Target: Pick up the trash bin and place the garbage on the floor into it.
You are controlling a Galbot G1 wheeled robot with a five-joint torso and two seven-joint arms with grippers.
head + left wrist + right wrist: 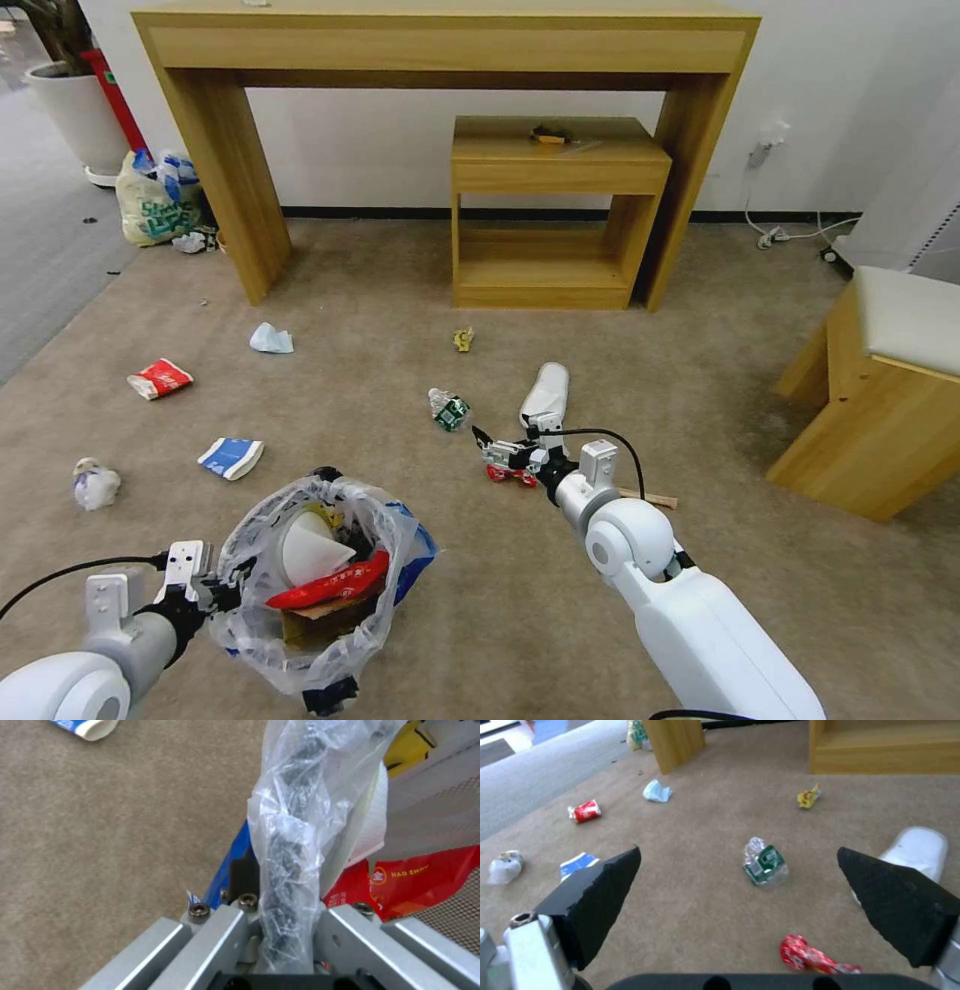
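a: what r ur left fingers [222, 592] doing?

b: they pinch the rim of the trash bin [318, 590], w/ its crinkly clear bag [295, 832] squished between them. the bin is low on my left, just beside my arm. inside i see a red wrapper [330, 588], a white slipper [308, 550] n some brown cardboard [318, 622].

a: n ur right fingers [490, 452]?

b: spread wide apart, holding nothing. they hang well above the carpet [420, 260], pointing at the mess. a crumpled red wrapper [812, 957] lies right under them. a squashed clear bottle w/ a green label [765, 866] is a bit past them, n a white slipper [919, 849] lies beside my right finger.

a: more trash?

b: yep. a red carton [159, 378], a blue carton [230, 457], a white tissue [271, 339], a white ball of stuff [95, 485] n a small yellow scrap [463, 339], all spread on the carpet, well apart.
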